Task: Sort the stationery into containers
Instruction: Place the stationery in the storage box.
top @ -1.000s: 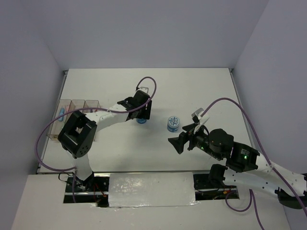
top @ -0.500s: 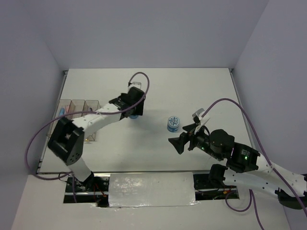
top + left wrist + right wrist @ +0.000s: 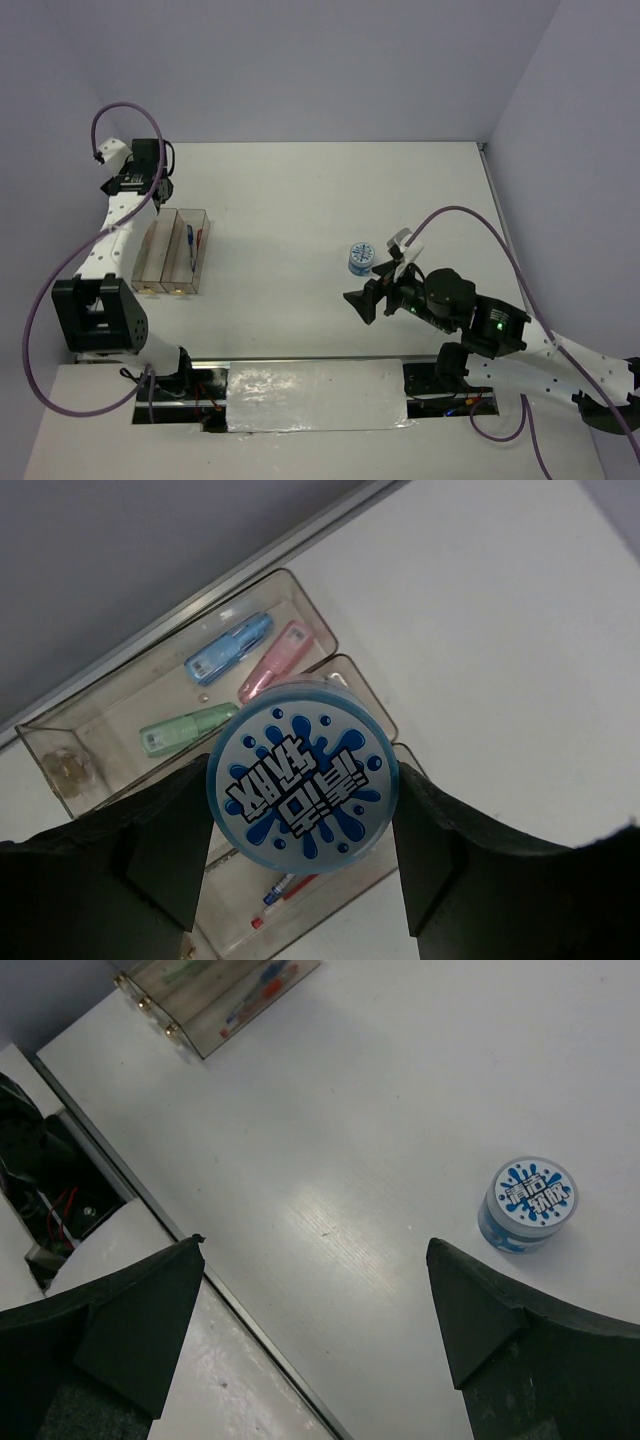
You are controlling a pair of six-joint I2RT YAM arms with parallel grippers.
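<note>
Within the last second the left claw (image 3: 300,842) is carried from the middle of the white counter (image 3: 300,190) to its far left corner. A round blue tub with a patterned white top (image 3: 302,780) is clamped between its fingers and held in the air above the row of clear amber-tinted plastic bins (image 3: 156,258). One compartment is occupied by the light-blue, pink and green oblong bars (image 3: 230,648); the thin blue and red pens (image 3: 283,888) lie in another. Release into a bin is judged to be the step in hand. The second round blue tub (image 3: 362,258) is left unmoved right of centre, near the right claw (image 3: 315,1243), whose jaws are spread wide and empty. This tub is judged the only item outstanding.
</note>
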